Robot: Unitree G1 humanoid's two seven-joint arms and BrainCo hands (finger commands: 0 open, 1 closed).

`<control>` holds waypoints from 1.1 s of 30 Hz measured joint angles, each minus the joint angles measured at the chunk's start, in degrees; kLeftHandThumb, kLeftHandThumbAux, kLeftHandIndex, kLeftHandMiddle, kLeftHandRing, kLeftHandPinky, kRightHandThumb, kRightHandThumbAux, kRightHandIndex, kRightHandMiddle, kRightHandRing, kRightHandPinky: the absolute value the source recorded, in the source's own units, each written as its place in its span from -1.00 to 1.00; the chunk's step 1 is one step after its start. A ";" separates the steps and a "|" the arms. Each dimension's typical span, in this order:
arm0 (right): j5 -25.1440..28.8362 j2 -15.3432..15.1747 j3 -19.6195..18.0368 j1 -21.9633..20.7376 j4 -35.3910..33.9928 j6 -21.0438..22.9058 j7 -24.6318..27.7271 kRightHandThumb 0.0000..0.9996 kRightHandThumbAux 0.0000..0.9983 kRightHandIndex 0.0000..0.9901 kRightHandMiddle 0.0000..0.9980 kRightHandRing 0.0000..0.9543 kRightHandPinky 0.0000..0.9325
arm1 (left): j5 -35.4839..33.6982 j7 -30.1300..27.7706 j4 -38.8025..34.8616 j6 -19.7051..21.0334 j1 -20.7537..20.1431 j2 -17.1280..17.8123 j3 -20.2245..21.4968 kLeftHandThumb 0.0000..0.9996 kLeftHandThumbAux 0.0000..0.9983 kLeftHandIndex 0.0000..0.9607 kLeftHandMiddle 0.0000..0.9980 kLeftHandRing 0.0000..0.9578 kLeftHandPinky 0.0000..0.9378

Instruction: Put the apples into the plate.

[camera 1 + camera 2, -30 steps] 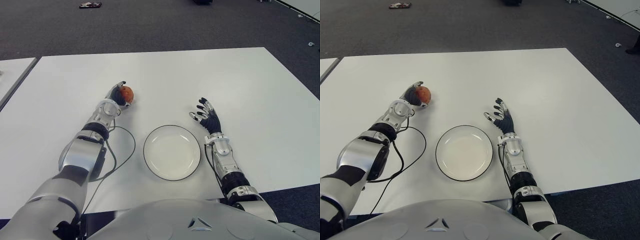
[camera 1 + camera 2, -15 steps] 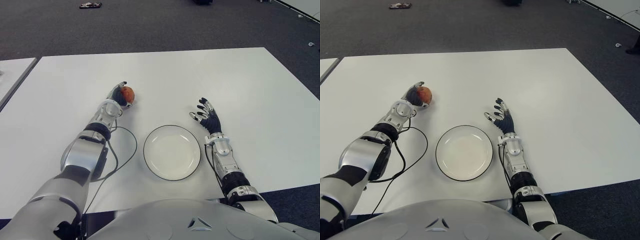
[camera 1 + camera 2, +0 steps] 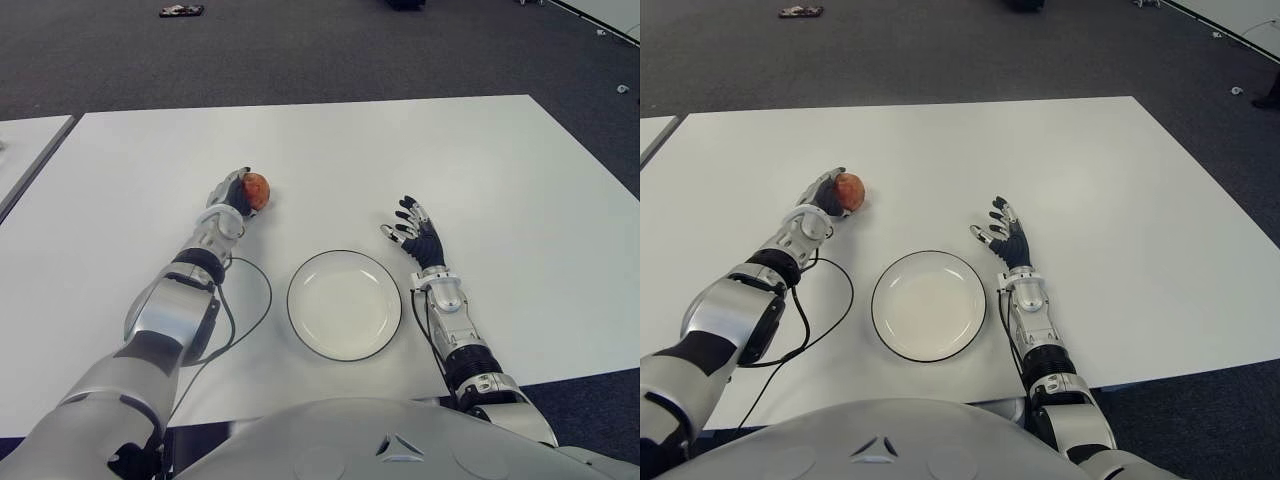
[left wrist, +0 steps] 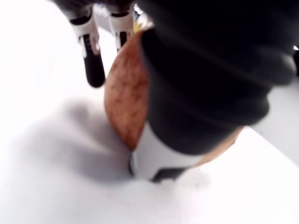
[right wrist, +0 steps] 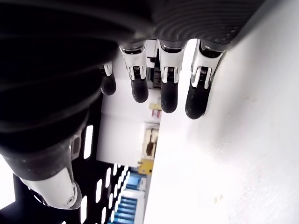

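Left robot hand (image 3: 232,194) is wrapping fingers around apple (image 3: 255,187) on worktop (image 3: 450,160), securing it for carrying to plate (image 3: 344,304). Right robot hand (image 3: 414,234), fingers spread and holding nothing, is idling beside plate on right.

Apple (image 3: 256,187) lies behind and left of the plate (image 3: 344,343) on the table (image 3: 480,160).

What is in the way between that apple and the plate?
Nothing visible. The left hand is closing on the apple, and only bare white table lies between it and the empty plate. The right hand, open, shows beyond the plate's right side.
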 measured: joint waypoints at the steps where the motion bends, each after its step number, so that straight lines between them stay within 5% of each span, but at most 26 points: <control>1: 0.00 -0.02 -0.04 0.07 -0.08 0.00 0.01 -0.47 0.47 -0.90 -0.74 -0.66 -0.55 | 0.55 0.75 0.05 -0.01 0.12 -0.06 -0.60 -0.46 -0.31 -0.52 -0.42 -0.26 0.02; 4: -0.03 -0.06 -0.16 0.23 -0.28 0.05 0.00 -0.47 0.46 -0.90 -0.74 -0.65 -0.54 | 2.05 2.83 0.14 -0.18 0.50 -0.18 -2.14 -0.19 -0.24 -0.25 -0.08 0.09 0.26; 8: -0.08 -0.08 -0.29 0.47 -0.58 0.18 -0.03 -0.47 0.46 -0.89 -0.73 -0.63 -0.51 | 3.20 5.90 0.39 -0.17 1.07 -0.53 -3.50 0.09 -0.15 -0.01 0.19 0.30 0.43; 13: -0.08 -0.08 -0.42 0.77 -0.97 0.32 -0.07 -0.48 0.45 -0.88 -0.71 -0.61 -0.48 | 3.71 10.23 1.03 0.38 1.86 -1.63 -3.93 0.38 0.26 -0.06 0.44 0.51 0.59; 23: -0.11 -0.08 -0.54 1.35 -1.96 0.80 -0.14 -0.50 0.45 -0.86 -0.67 -0.57 -0.45 | 3.59 12.39 1.28 -0.01 3.01 -3.67 -3.82 0.47 0.38 -0.07 0.57 0.62 0.64; 33: -0.21 -0.15 -0.50 1.49 -2.15 0.96 -0.45 -0.51 0.46 -0.85 -0.66 -0.56 -0.45 | 2.05 7.26 1.18 -0.47 2.82 -4.54 -3.02 0.47 0.39 -0.07 0.59 0.65 0.68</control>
